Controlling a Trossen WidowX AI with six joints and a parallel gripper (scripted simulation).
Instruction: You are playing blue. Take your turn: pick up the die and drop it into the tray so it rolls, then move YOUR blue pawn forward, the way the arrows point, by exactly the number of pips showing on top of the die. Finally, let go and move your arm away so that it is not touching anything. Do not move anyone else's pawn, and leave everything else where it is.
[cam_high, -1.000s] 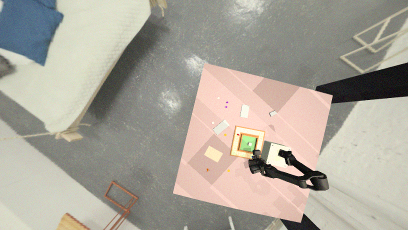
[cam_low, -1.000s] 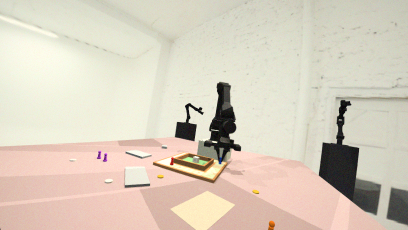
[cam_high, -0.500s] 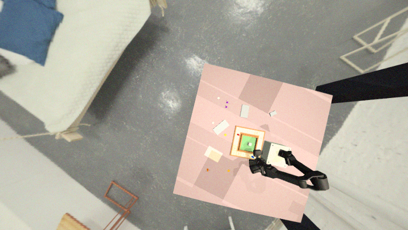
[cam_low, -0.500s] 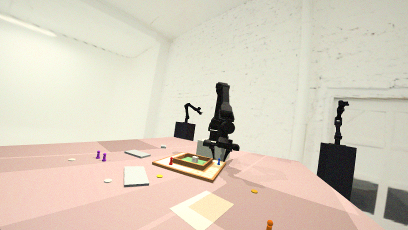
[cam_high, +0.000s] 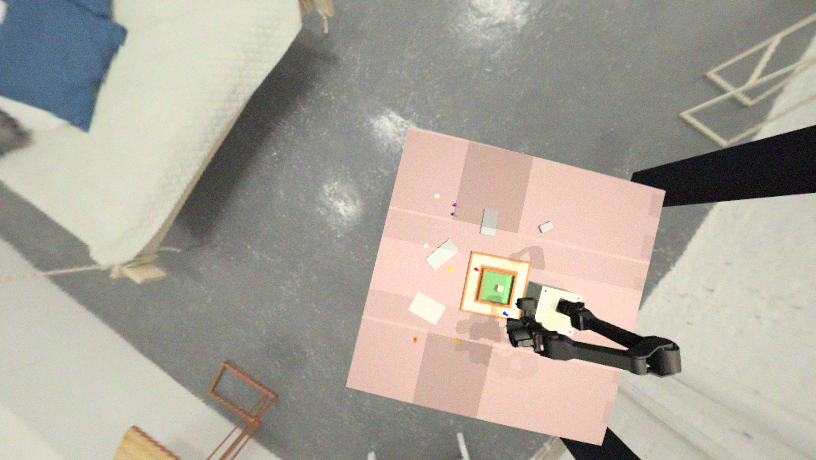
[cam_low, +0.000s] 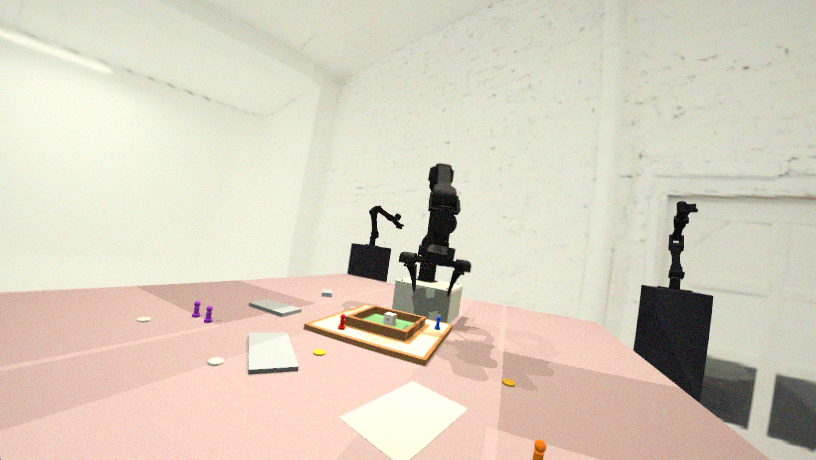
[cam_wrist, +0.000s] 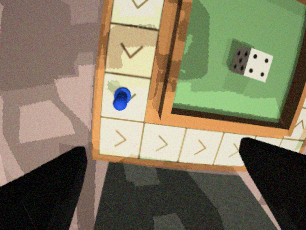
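We see a tray (cam_high: 478, 285) (cam_low: 374, 328) (cam_wrist: 227, 121) with brown, wood-like walls and a smooth green floor. We note a glossy, plastic-looking blue pawn (cam_high: 505, 313) (cam_low: 437, 323) (cam_wrist: 121, 98), a matt white die (cam_high: 500, 288) (cam_low: 390, 318) (cam_wrist: 252, 64), a matt black, plastic-looking arm (cam_high: 605, 354) (cam_low: 441, 222), and a rough, painted brick wall (cam_low: 514, 114).
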